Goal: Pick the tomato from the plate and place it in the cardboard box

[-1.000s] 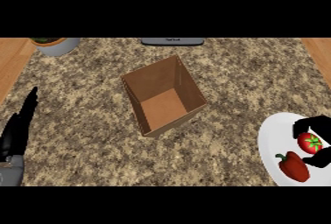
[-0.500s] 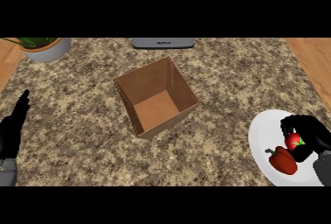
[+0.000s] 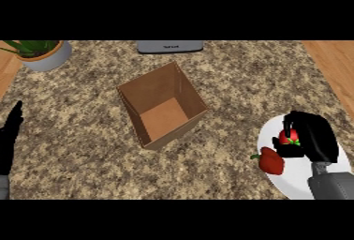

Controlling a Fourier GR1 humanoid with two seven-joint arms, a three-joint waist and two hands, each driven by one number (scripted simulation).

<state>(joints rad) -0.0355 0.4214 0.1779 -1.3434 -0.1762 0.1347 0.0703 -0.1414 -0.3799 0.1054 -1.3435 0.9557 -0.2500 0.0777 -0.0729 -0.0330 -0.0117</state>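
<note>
Now: my right hand (image 3: 314,138) is over the white plate (image 3: 296,178) at the lower right of the frame, fingers and thumb curled round the tomato (image 3: 289,138). Only a red patch and a bit of green show between them. The tomato is over the plate's upper part; I cannot tell whether it has left the surface. My left hand (image 3: 10,136) rests open at the left edge, fingers up.

Risks, as I judge them:
1. The red pepper (image 3: 272,161) lies on the same plate just beside the tomato, toward the lower left and near my thumb. A sideways drag instead of a straight lift could push it over the rim onto the counter (image 3: 83,140).
2. The tomato is round and looks smooth. If my fingers sit off-centre, it could slip out and roll.
3. The cardboard box (image 3: 155,93) stands at frame centre, turned at an angle, and its walls look tall. A low carry could catch the wall nearest the plate and shove the box.

Room: nothing lies on the stone between plate and box, so the path toward the upper left is open. The box mouth is wide against the tomato. The potted plant (image 3: 41,54) at upper left and the grey appliance (image 3: 169,46) at the top edge are well apart from that route. The plate is near the stone's right edge, beside the wood surface (image 3: 335,65), so a loose tomato has little margin there.
</note>
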